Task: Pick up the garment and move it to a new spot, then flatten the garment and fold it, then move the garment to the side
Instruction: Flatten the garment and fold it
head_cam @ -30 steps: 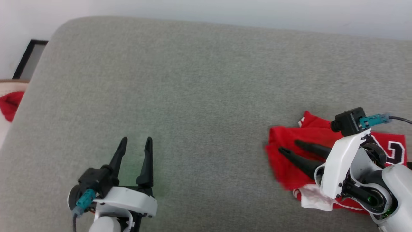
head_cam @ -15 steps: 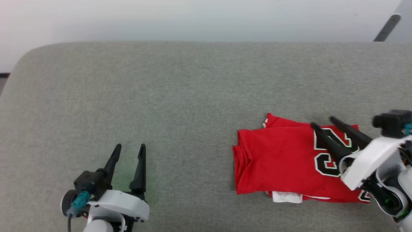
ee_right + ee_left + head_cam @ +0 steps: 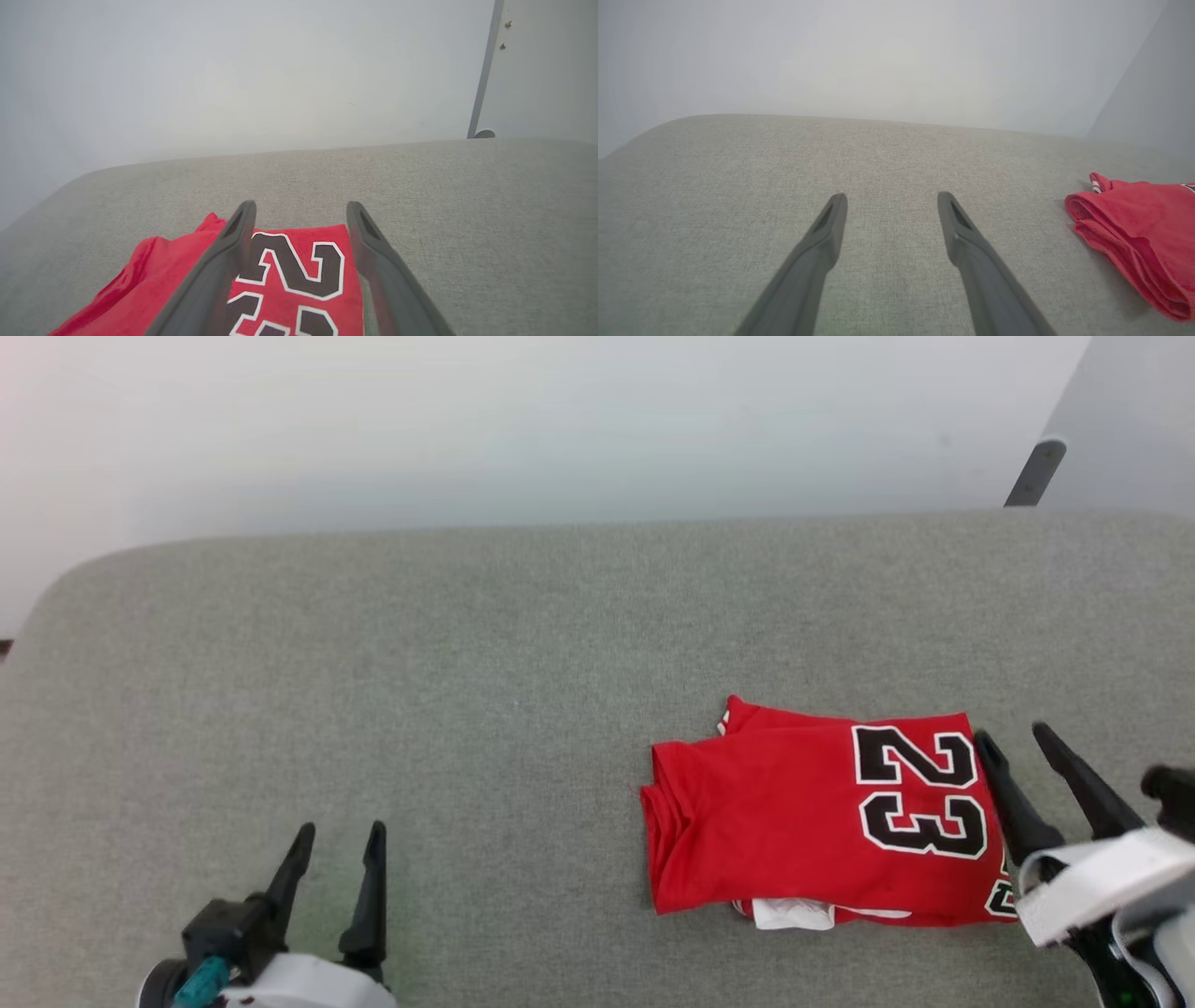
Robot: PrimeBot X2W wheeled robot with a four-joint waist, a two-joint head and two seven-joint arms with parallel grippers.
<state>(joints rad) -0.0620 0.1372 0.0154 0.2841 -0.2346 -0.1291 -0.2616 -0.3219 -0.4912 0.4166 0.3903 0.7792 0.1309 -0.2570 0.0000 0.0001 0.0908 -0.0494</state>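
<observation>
Garments: 1, folded red "23" jersey T-shirt (image 3: 803, 821) on grey table (image 3: 467, 663) | Hands: 2 | left hand (image 3: 341, 831) fingers apart, empty | right hand (image 3: 1011, 735) fingers apart, empty, at shirt's right edge

Soft, bright, even light fills all three views, with no glare and no hard shadows. The garment (image 3: 812, 812) casts only a thin, faint shadow on the grey table (image 3: 420, 663) along its left fold. The head view is sharp, with the wall (image 3: 560, 420) above pale and washed out, faintly pink at its top left corner. In the wrist views the left gripper (image 3: 892, 196) and right gripper (image 3: 300, 204) blur toward the bottom edge, and the table's far edge bows
</observation>
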